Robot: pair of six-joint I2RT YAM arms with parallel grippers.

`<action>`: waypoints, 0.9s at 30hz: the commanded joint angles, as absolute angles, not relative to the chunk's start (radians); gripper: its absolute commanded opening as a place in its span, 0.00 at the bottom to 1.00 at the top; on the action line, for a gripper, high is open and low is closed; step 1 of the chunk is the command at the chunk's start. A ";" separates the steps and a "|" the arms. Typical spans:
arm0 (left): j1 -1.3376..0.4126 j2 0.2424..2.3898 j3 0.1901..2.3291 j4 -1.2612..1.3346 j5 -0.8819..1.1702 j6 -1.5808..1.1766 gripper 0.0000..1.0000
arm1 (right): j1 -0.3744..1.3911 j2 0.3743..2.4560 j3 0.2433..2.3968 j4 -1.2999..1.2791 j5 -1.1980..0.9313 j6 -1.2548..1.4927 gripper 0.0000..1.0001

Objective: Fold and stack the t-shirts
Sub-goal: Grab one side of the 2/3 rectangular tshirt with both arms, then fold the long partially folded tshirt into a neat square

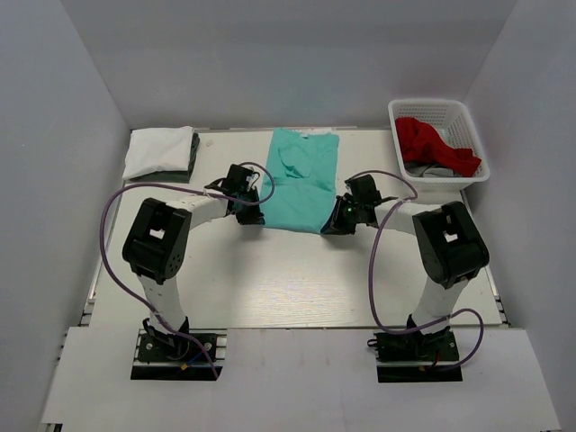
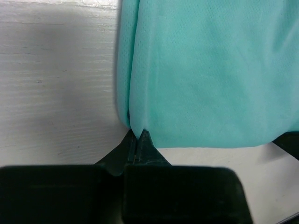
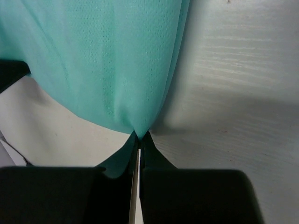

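A teal-green t-shirt (image 1: 303, 178) lies lengthwise in the middle of the table, folded into a narrow strip. My left gripper (image 1: 249, 214) is shut on its near left corner (image 2: 135, 128). My right gripper (image 1: 335, 223) is shut on the near right corner (image 3: 139, 132). In both wrist views the cloth (image 2: 205, 74) (image 3: 107, 60) fans out from the pinched tips. A folded white t-shirt (image 1: 158, 149) lies on a dark grey one (image 1: 193, 153) at the back left. A red t-shirt (image 1: 435, 144) is crumpled in the basket.
The white lattice basket (image 1: 405, 112) stands at the back right, with a bit of grey cloth (image 1: 430, 170) under the red shirt. Purple cables (image 1: 108, 234) loop beside both arms. White walls close in the table on three sides.
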State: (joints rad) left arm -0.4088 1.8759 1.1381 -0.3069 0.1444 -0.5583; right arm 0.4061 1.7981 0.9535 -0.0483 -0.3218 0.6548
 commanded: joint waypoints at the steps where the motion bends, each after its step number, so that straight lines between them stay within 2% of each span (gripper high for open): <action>1: -0.425 1.844 1.088 -0.354 0.163 -0.566 0.00 | 0.414 1.747 0.927 -0.054 -0.325 0.640 0.00; 6: -0.434 1.625 0.918 -0.382 0.261 -0.577 0.00 | 0.425 1.574 0.890 -0.225 -0.403 0.540 0.00; 8: -0.455 1.531 0.865 -0.382 0.383 -0.577 0.00 | 0.426 1.454 0.862 -0.338 -0.445 0.471 0.00; 11: -0.465 1.268 0.769 -0.382 0.512 -0.568 0.00 | 0.431 1.324 0.879 -0.566 -0.563 0.347 0.00; 16: -0.486 1.053 0.759 -0.412 0.698 -0.557 0.00 | 0.430 1.183 0.916 -0.751 -0.653 0.238 0.00; 20: -0.486 1.000 0.799 -0.482 0.716 -0.581 0.00 | 0.428 1.125 1.006 -0.873 -0.736 0.192 0.00; 27: -0.486 0.989 0.888 -0.518 0.665 -0.612 0.00 | 0.423 1.094 1.124 -0.948 -0.744 0.167 0.00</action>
State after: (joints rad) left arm -0.4839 1.0061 0.8219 -0.4942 0.6727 -0.5991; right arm 0.4267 1.1023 1.0664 -0.8837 -0.6891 0.2039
